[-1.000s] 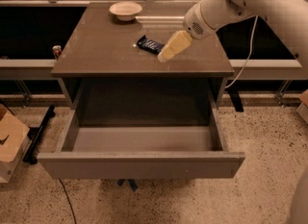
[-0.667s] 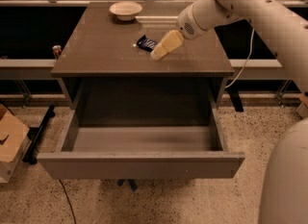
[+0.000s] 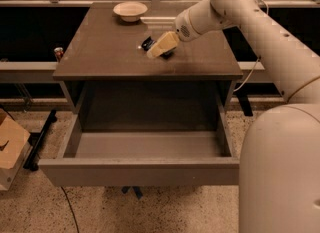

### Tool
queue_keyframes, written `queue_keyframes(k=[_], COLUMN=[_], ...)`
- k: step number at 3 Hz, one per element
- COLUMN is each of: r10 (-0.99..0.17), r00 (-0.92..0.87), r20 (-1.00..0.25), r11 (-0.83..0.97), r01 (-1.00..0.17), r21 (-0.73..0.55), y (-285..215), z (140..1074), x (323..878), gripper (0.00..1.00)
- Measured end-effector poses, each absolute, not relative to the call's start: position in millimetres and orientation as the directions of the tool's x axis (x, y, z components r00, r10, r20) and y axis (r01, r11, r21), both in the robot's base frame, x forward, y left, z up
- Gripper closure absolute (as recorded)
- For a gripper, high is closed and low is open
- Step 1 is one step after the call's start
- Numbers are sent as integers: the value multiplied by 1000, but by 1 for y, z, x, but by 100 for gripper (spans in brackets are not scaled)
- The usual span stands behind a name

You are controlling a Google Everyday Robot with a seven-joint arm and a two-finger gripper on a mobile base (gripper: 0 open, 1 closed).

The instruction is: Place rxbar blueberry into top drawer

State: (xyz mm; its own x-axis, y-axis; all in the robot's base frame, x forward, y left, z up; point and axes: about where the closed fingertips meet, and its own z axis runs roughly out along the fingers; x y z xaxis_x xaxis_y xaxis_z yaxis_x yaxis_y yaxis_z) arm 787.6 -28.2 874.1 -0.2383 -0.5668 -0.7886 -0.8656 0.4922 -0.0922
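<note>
Fingers of the tan gripper (image 3: 161, 47) hang low over the middle of the grey-brown counter (image 3: 100, 52), against the dark blue rxbar blueberry (image 3: 147, 42); whether they are spread or pinching it I cannot tell. Open counter runs from the left edge to the bar, a round white bowl (image 3: 130, 10) sits by the back edge, and the white arm (image 3: 240, 7) crosses the right rear corner. Below, the wide grey top drawer (image 3: 140, 171) stands pulled out past the counter's front edge.

gripper (image 3: 155, 51) at rxbar blueberry (image 3: 147, 42) on cabinet (image 3: 100, 52); top drawer (image 3: 140, 172) below
</note>
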Motion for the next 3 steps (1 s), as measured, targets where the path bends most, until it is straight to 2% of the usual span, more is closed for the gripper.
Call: queue_keyframes(k=[1, 2, 3], r10=[-549, -540, -530], r00=[-252, -265, -298], r20=[-797, -799, -794], r11=[483, 476, 469], r01=[-874, -879, -883], r21=[-57, -30, 18], y=[-15, -9, -2], z=[859, 848, 831], x=[798, 801, 802], gripper=[1, 25, 56])
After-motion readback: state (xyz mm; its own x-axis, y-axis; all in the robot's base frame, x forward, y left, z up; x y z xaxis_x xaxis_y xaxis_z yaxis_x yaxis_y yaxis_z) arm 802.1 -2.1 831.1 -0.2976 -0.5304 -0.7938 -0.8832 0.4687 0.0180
